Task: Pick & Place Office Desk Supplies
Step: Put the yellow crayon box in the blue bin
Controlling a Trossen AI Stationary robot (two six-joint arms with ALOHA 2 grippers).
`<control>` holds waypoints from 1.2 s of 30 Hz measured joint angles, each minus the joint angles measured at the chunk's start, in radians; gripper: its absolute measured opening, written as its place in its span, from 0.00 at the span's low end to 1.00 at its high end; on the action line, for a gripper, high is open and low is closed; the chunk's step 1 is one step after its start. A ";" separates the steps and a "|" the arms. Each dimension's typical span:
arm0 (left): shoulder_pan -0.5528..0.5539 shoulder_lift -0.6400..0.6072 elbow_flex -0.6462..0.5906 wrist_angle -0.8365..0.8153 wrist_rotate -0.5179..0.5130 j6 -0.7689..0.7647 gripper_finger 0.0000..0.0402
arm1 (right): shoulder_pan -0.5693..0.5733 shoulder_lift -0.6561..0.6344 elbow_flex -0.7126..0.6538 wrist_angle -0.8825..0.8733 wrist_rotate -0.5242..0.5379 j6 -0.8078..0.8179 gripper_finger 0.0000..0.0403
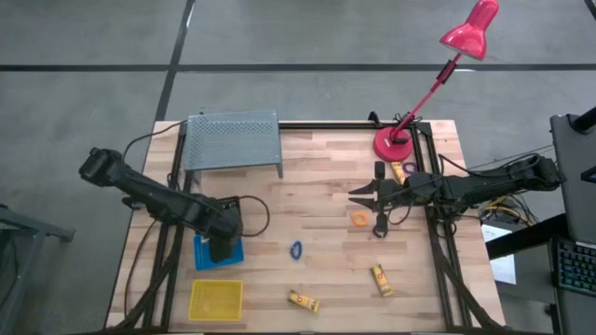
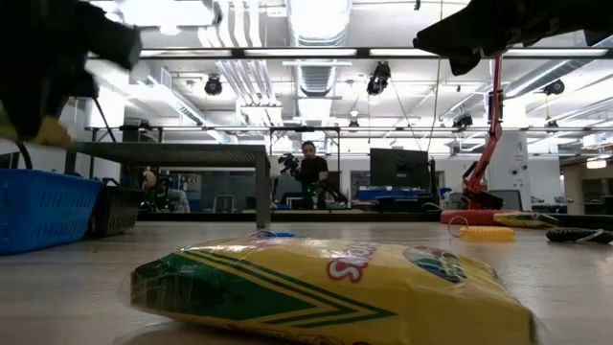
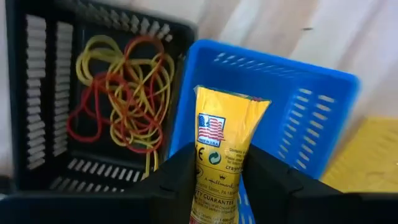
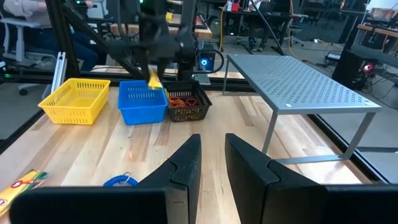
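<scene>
Left fingers clasp a short yellow crayon pack over the blue plastic bin, seemingly ready to release; right fingers wait narrowly parted.

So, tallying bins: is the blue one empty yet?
Seemingly empty: the blue bin shows bare mesh, and the left gripper holds the crayon pack above it.

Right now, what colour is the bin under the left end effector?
Blue bin; left wrist view shows it best.
</scene>
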 joint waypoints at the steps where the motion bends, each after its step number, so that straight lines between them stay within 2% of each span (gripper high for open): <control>1: 0.000 0.000 -0.019 0.021 0.001 -0.024 0.31 | 0.000 0.000 0.000 0.000 0.000 -0.001 0.17; 5: -0.005 -0.002 -0.070 0.122 0.033 -0.060 0.31 | 0.000 0.000 0.000 0.000 0.000 0.000 0.17; 15: -0.029 -0.003 -0.143 0.207 0.042 -0.126 0.32 | 0.000 0.000 0.000 0.000 0.000 0.000 0.17; 30: -0.029 -0.003 -0.145 0.216 0.044 -0.141 0.53 | 0.000 0.000 0.000 0.000 0.000 -0.001 0.17; 36: -0.029 -0.035 -0.110 0.207 0.068 -0.140 0.57 | 0.000 0.000 0.000 0.000 0.000 -0.002 0.17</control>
